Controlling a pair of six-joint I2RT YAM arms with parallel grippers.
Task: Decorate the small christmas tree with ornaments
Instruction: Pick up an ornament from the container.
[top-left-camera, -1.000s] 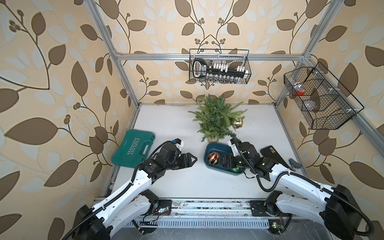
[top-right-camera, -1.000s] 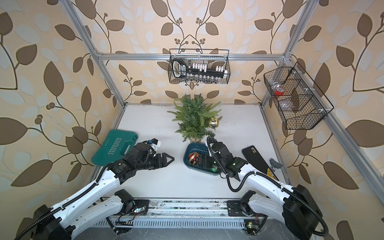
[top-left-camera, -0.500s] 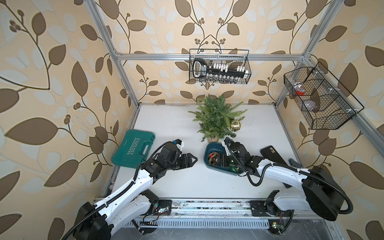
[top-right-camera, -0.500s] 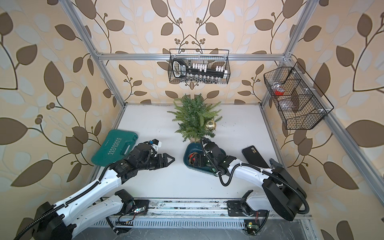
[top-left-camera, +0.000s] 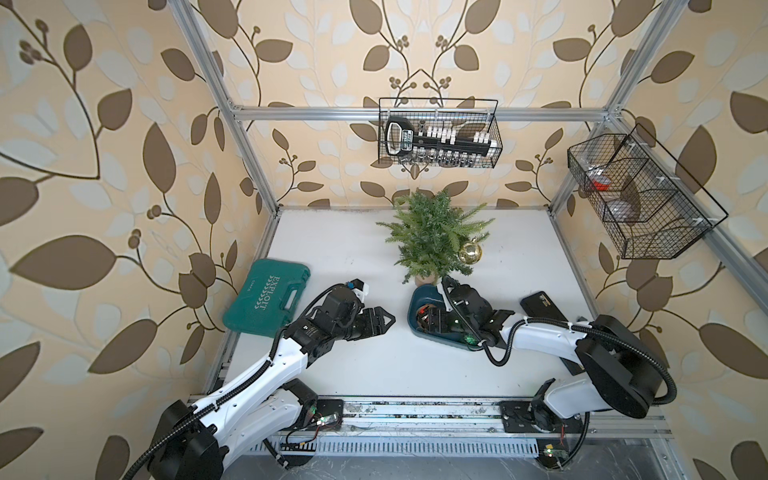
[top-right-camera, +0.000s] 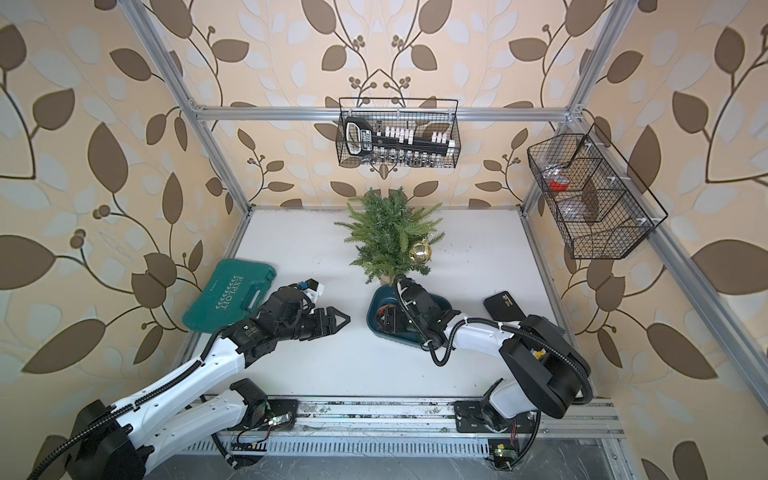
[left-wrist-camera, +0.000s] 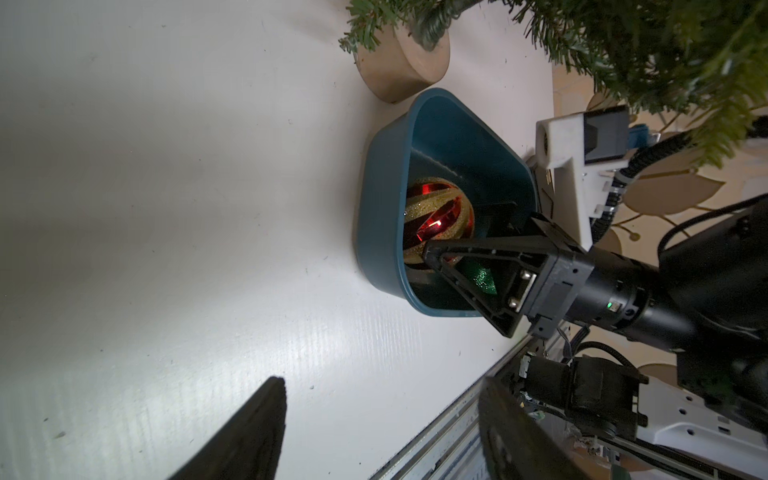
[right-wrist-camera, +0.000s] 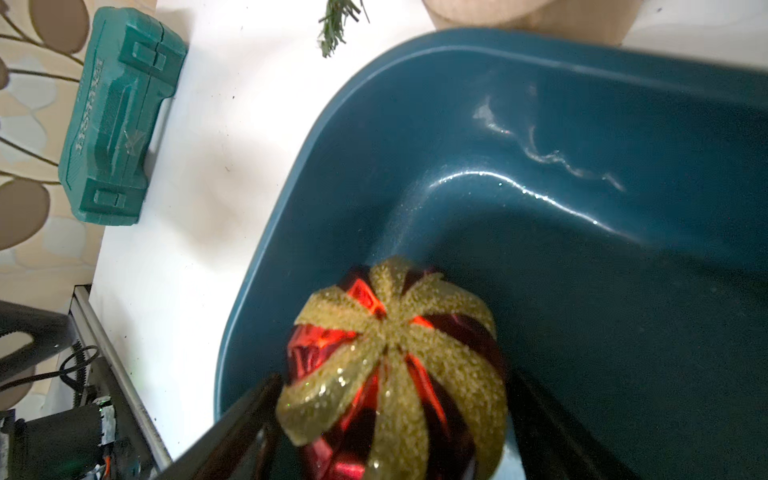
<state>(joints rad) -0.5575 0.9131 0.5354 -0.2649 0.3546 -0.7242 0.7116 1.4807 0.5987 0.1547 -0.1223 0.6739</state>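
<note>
The gold bauble (top-left-camera: 470, 252) is hanging on the tree (top-left-camera: 432, 237); the red bauble (right-wrist-camera: 395, 365) and green bauble (left-wrist-camera: 482, 280) are lying in the tray (right-wrist-camera: 540, 104). My right claw (top-left-camera: 432, 322) is gaping around the red bauble; my left claw (left-wrist-camera: 380, 386) is hovering half-open, empty.

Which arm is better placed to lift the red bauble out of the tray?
Right. Its pincer is inside the tray, jaws straddling the red bauble. The left pincer hangs open over the table, apart from the tray.
</note>
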